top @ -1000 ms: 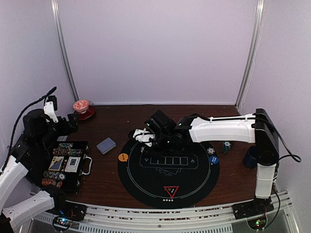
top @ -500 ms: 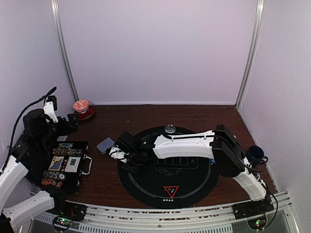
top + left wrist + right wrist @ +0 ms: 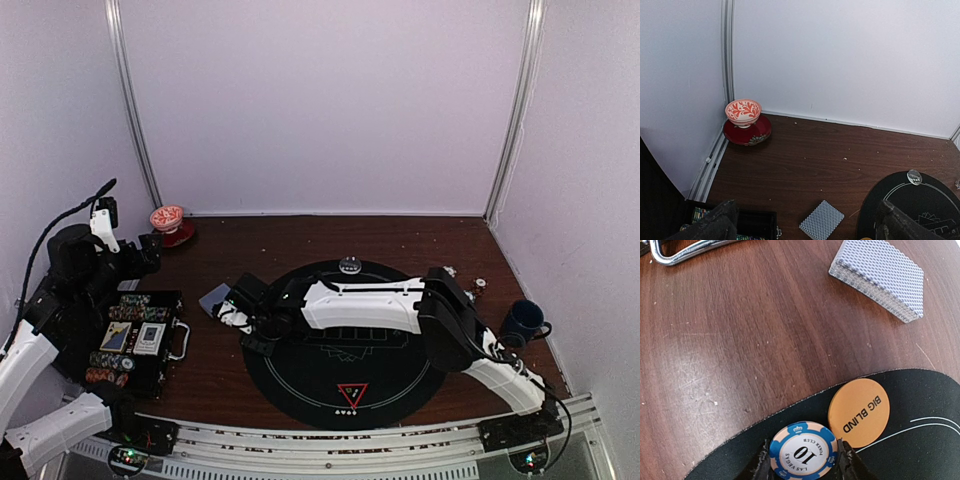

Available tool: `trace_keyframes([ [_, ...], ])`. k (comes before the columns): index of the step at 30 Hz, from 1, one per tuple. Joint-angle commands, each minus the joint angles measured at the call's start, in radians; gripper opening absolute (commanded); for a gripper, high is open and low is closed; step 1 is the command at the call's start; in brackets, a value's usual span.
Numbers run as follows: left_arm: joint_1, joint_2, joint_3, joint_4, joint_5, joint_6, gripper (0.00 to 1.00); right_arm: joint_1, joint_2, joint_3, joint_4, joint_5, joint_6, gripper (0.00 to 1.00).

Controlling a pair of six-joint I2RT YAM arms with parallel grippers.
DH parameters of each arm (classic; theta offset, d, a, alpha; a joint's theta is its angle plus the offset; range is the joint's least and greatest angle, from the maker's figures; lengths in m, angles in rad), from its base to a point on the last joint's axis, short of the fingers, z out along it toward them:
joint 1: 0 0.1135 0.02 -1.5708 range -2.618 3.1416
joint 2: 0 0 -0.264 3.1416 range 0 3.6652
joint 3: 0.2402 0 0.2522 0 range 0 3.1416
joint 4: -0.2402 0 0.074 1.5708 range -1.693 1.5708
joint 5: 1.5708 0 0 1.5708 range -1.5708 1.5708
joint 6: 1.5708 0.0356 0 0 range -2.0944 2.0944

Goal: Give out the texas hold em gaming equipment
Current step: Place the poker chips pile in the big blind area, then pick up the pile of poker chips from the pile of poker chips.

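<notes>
Right claw [image 3: 802, 460] grips a blue poker chip [image 3: 802, 452] just inside the black mat [image 3: 920, 440] edge, just beside the orange button [image 3: 859, 412]; bare desk [image 3: 740, 340] separates that edge from the card deck [image 3: 880, 270]; left claw [image 3: 807, 222] is spread wide.

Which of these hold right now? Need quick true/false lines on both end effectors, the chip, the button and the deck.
1. The blue 10 chip sits between the fingers of the right end effector, which press on its edge. True.
2. The BIG BLIND button is blue. False: it is orange and lies at the edge of the black mat, beside the chip.
3. The card deck lies on the mat. False: it lies on the wooden table, off the mat.
4. The left end effector is open and holds nothing. True.
5. The red-and-white cup stands on its saucer. True.
</notes>
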State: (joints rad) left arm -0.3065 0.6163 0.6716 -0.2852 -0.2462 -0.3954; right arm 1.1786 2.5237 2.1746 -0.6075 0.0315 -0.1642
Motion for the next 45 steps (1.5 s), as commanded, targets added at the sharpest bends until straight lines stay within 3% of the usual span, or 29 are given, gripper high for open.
trace_keyframes([
  [1,0.010,-0.001,-0.003,0.049,0.013,-0.010,0.98,0.008,0.021,0.027,-0.030,0.013,0.018,0.31],
  [6,0.009,-0.002,-0.003,0.049,0.013,-0.010,0.98,0.012,0.017,0.023,-0.037,0.015,0.012,0.33],
  [24,0.009,-0.004,-0.003,0.049,0.010,-0.010,0.98,0.016,-0.027,0.045,-0.071,0.032,-0.004,0.64],
  [32,0.011,0.000,-0.004,0.049,0.008,-0.010,0.98,-0.011,-0.231,0.010,-0.129,0.040,-0.032,0.92],
  [35,0.011,0.002,-0.004,0.049,0.012,-0.010,0.98,-0.054,-0.357,-0.102,-0.121,0.051,-0.050,1.00],
  [39,0.011,0.002,-0.003,0.049,0.014,-0.010,0.98,-0.149,-0.510,-0.248,-0.129,0.052,-0.077,1.00],
  [45,0.011,-0.013,-0.004,0.049,0.008,-0.010,0.98,-0.399,-0.656,-0.406,-0.126,-0.001,-0.060,1.00],
])
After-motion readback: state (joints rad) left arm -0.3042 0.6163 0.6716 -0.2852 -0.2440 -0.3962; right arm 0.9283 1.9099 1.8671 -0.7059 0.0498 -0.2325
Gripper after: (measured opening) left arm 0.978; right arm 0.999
